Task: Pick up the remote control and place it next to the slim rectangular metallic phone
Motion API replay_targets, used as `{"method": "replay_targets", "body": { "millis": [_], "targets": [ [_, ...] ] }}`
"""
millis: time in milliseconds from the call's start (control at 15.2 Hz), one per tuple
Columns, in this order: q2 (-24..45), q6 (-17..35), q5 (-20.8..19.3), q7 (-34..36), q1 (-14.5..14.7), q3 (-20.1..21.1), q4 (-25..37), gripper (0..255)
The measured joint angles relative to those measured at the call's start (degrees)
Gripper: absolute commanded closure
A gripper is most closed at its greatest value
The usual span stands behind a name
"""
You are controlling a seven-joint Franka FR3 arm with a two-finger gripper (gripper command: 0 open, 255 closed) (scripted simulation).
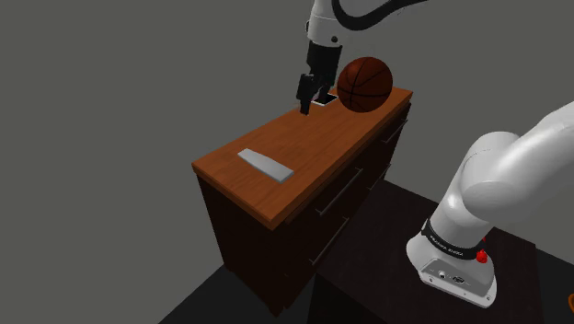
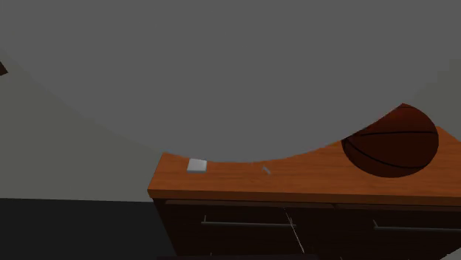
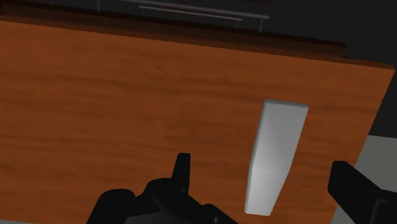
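On the near end of the brown wooden dresser top (image 1: 322,138), the flat pale grey remote control (image 1: 266,165) lies alone, not held. Farther back, the black two-finger gripper (image 1: 310,101) hangs above with fingers wide apart, likely ready to drop around it. Behind sits a big brown basketball (image 1: 365,85).

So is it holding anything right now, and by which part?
Nothing held: fingers stand apart, clear of the grey slab lying on the dresser top.

Wooden dresser (image 1: 322,138), grey walls (image 1: 110,83) — dark floor (image 1: 377,281)
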Motion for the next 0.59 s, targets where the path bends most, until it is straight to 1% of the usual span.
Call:
{"method": "replay_targets", "body": {
  "millis": [264,594],
  "targets": [
    [7.8,4.8,-0.2,3.7,0.3,2.5,1.4,0],
    [19.1,9.3,-1.6,8.4,0.4,5.0,6.3,0]
  ]
}}
